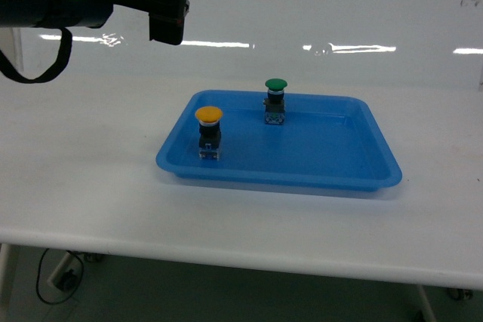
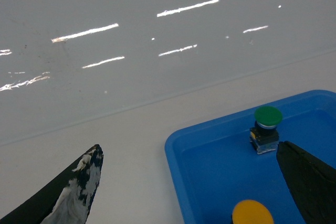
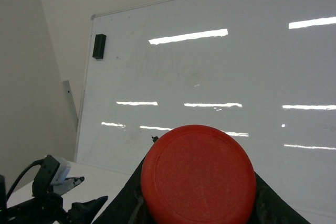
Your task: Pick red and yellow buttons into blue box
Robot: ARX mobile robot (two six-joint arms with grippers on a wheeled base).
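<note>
Close against the right wrist camera, clenched in the right gripper: red button, cap filling the view between the dark fingers. Below and between the spread, released fingers of the left gripper: yellow button upright in the blue box (near its left wall). Farther off, green button, also in the box. Beyond, whiteboard.

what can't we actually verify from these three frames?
- Right gripper: outside the head view; in the right wrist view the red button fills the foreground and partly hides the fingers.
- Yellow button: left wrist view's bottom edge cuts off its body.
- Blue tray: right part cut off in the left wrist view.
</note>
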